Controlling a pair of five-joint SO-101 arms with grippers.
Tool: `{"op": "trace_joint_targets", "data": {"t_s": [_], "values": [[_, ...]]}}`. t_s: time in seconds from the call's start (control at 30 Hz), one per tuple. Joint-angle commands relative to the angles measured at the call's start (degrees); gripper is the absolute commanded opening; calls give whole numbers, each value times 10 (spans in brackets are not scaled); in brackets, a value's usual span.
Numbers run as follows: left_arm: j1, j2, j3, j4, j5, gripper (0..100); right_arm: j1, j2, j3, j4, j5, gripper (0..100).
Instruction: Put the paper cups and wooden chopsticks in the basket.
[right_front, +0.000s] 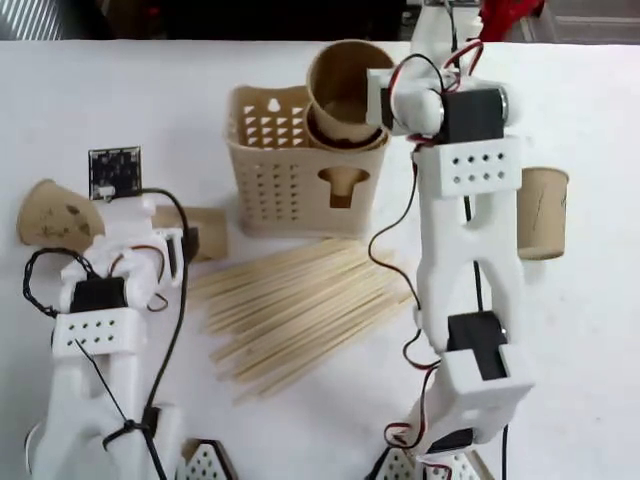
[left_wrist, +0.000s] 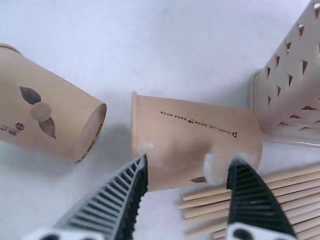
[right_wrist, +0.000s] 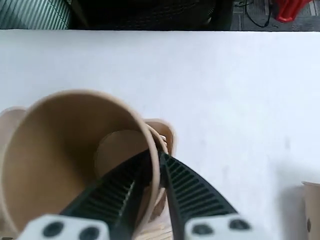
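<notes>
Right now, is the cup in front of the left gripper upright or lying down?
Lying down: the cup shows its side wall upward on the table, by the chopsticks; the left gripper is open.

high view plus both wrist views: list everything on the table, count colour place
paper cups: five, tan; held cup above the basket, one inside the basket, one lying at the left gripper, one lying far left, one beside the right arm
basket: one, cream, perforated, far middle of the table
wooden chopsticks: loose pile, pale wood, in front of the basket between the arms
small square board: one, black, left side
table: one, white
left gripper: open, either side of a lying cup
right gripper: shut on the held cup's rim
</notes>
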Motion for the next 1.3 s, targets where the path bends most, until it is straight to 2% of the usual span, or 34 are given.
{"op": "trace_joint_targets", "data": {"t_s": [0.0, 0.13, 0.23, 0.33, 0.47, 0.53, 0.63, 0.87, 1.03, 1.27], "values": [[6, 1, -2, -11, 8, 256, 12, -7, -17, 4, 2, 85], [7, 2, -2, -11, 8, 256, 16, -22, -18, 27, 3, 262], [7, 2, -2, -11, 8, 256, 33, -50, -18, 41, 3, 329], [7, 2, -2, -11, 8, 256, 73, -85, -18, 42, 10, 313], [7, 3, -1, -11, 8, 256, 177, -113, -11, 41, 110, 221], [7, 3, -1, -11, 8, 256, 233, -97, -11, 41, 146, 169], [7, 3, -1, -11, 8, 256, 289, -44, -11, 37, 154, 127], [7, 3, -1, -11, 8, 256, 308, 131, -18, -28, 153, 127], [7, 3, -1, -11, 8, 256, 311, 167, -18, -64, 150, 129], [7, 3, -1, -11, 8, 256, 312, 171, -16, -121, 148, 269]]}}
